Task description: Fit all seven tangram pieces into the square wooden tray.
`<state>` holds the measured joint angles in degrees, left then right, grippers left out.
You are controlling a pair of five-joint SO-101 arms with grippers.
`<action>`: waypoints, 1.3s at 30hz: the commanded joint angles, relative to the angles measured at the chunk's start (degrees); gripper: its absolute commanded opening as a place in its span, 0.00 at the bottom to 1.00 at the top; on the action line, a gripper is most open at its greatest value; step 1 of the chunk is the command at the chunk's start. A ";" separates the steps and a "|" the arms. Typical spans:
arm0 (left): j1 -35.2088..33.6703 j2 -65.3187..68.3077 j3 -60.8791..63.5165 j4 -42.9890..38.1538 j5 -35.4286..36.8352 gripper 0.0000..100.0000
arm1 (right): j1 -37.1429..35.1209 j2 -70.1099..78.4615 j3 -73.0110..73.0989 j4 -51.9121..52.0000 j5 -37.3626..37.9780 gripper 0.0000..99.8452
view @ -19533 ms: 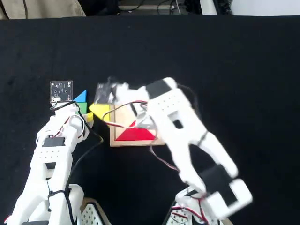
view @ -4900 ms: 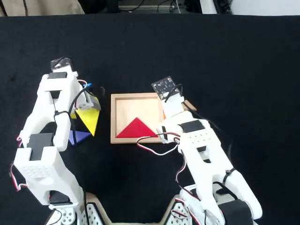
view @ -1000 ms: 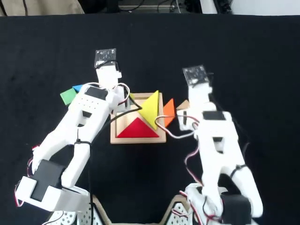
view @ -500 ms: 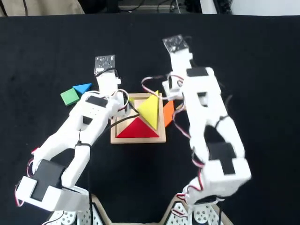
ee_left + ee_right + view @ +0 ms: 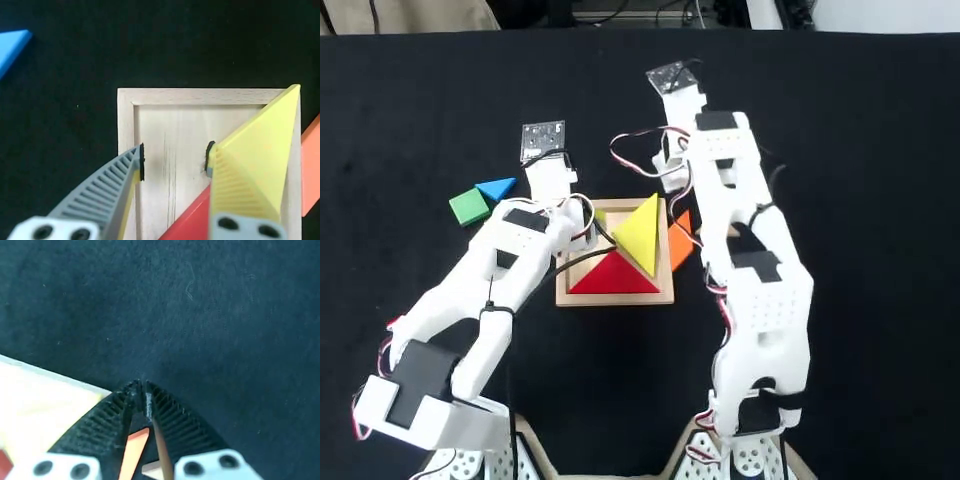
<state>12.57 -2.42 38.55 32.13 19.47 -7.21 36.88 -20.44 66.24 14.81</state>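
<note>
Tray (image 5: pixel 615 297) holds red triangle (image 5: pixel 610 275); yellow triangle (image 5: pixel 642 233) overlaps rim.

Overhead, wrist close-ups; tray (image 5: pixel 614 297) shared

Pale, grained wooden tray (image 5: pixel 125 125) on matt black cloth (image 5: pixel 860 150).

On the black bench (image 5: pixel 840 150), the tray (image 5: pixel 615 298) holds a red triangle (image 5: pixel 610 275). A yellow triangle (image 5: pixel 640 232) overlaps its far right rim. An orange piece (image 5: pixel 680 240) lies just outside. A green square (image 5: pixel 469 207) and blue triangle (image 5: pixel 497 187) sit well left.
</note>
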 commanded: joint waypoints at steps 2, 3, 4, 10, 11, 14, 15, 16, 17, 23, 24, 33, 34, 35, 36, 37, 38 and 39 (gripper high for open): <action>-0.92 1.49 -1.01 -0.88 0.70 0.22 | -0.97 -0.48 -4.53 0.35 0.88 0.01; -1.01 2.11 -1.54 -0.62 0.70 0.22 | -1.23 -0.40 -4.62 0.35 0.97 0.01; -1.01 2.46 -1.89 -0.53 0.70 0.22 | -1.67 -0.40 -4.70 0.35 0.97 0.01; -0.92 3.25 -3.21 -0.62 0.62 0.22 | -3.78 -0.48 -4.26 1.32 3.69 0.01; -0.92 3.34 -3.74 -0.62 0.70 0.22 | -3.52 -0.66 -4.26 1.93 3.78 0.01; 0.13 5.54 -6.99 -0.70 0.79 0.22 | -1.32 -0.75 -4.79 3.78 3.78 0.01; 0.84 6.77 -8.40 -0.53 0.79 0.22 | -0.53 -0.75 -4.79 4.22 3.78 0.01; 1.45 8.44 -9.54 -0.35 0.79 0.22 | 0.53 -0.84 -4.79 4.48 3.78 0.01; 1.98 10.20 -10.68 0.79 0.70 0.22 | 1.58 -0.92 -4.70 4.57 3.78 0.01; 2.77 16.35 -21.67 13.89 0.44 0.22 | 6.42 -3.82 -4.26 6.15 3.78 0.01; 3.30 16.79 -22.64 15.38 0.44 0.22 | 6.51 -4.00 -3.91 6.24 3.78 0.01; 7.43 16.44 -21.58 16.62 0.35 0.22 | 6.59 -4.53 -2.07 5.54 5.27 0.01; 7.43 15.74 -21.32 17.23 0.35 0.22 | 6.59 -4.53 -2.07 5.54 5.27 0.01; 7.34 14.86 -21.05 17.58 0.35 0.22 | 6.59 -4.53 -2.07 5.54 5.27 0.01; 7.25 13.89 -20.97 18.29 0.35 0.22 | 6.59 -4.53 -2.07 5.54 5.27 0.01; 7.16 12.66 -20.53 18.90 0.35 0.22 | 6.51 -4.53 -2.07 5.54 5.27 0.01; 6.99 11.25 -19.82 19.25 0.35 0.22 | 6.42 -4.53 -2.07 5.54 5.27 0.01; 6.90 9.67 -18.95 19.43 0.35 0.22 | 6.42 -4.53 -2.07 5.63 5.27 0.01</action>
<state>18.29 13.85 18.86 50.15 20.09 -1.67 37.05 -22.02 72.04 19.56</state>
